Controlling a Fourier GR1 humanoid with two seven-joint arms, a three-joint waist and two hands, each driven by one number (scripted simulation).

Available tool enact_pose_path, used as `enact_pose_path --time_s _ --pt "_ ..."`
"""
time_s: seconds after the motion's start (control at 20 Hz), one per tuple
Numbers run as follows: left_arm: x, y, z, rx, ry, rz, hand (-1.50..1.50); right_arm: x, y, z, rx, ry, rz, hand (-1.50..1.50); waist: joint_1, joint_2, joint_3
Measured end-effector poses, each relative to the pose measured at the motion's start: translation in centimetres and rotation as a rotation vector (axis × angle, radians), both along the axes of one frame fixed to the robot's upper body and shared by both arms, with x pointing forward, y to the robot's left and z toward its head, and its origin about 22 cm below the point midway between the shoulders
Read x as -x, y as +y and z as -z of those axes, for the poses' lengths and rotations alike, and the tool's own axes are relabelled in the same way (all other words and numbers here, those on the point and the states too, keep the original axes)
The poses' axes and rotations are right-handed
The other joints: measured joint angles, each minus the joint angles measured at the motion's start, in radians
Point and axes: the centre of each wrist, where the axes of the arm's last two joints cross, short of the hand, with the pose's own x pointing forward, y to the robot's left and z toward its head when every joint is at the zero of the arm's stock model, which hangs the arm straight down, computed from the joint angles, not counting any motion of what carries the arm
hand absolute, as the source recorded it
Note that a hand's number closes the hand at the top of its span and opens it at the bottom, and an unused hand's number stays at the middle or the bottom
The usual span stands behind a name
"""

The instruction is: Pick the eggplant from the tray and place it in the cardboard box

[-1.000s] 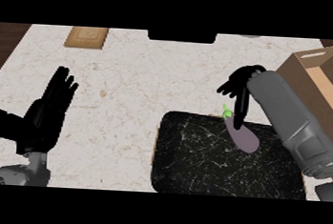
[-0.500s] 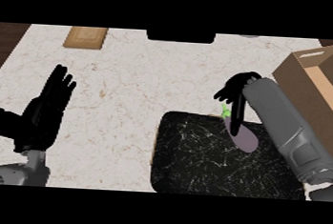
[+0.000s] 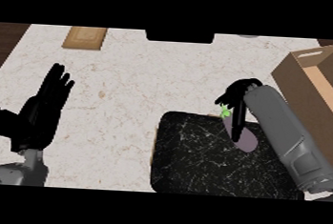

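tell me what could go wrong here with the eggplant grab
The right hand sits over the stem end of the eggplant, so a grasp that far off-centre might let it tip or slip. The cardboard box stands close to the right; its near wall could catch the forearm or eggplant in transfer.

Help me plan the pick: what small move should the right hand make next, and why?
Probably close the fingers round the eggplant. The right hand sits at its green stem end, while it lies on the tray; the cardboard box waits further right.
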Motion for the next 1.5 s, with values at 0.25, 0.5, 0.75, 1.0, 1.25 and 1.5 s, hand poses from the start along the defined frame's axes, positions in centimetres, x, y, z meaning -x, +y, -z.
enact_pose_path --time_s 0.25,0.5,0.75,1.0,1.25,1.5 --pt "0.3 0.1 0.4 0.0 0.002 0.009 0.0 0.7 0.0 0.6 -0.009 -0.006 -0.022 -1.5 0.0 -0.006 -0.003" --pt "-0.3 -0.3 0.7 -0.003 -0.001 0.006 0.0 1.0 -0.1 0.5 -0.013 -0.025 -0.038 1.5 -0.001 -0.005 -0.003" --pt "-0.1 0.4 0.4 -0.003 0.0 0.011 0.0 1.8 0.1 0.6 -0.022 -0.072 -0.11 1.5 0.0 -0.005 -0.005" --pt "0.0 0.0 0.4 -0.011 -0.005 0.004 0.0 2.1 0.1 0.5 -0.022 -0.125 -0.154 1.5 0.002 -0.003 -0.004" --pt "0.0 0.3 0.8 -0.011 0.006 0.004 0.0 2.6 2.6 -0.9 -0.04 -0.352 -0.183 1.5 -0.006 -0.006 0.0" --pt "0.3 0.8 1.3 -0.007 0.029 -0.027 0.0 4.8 8.4 -4.6 -0.086 -0.819 -0.233 1.5 -0.04 -0.028 0.001"
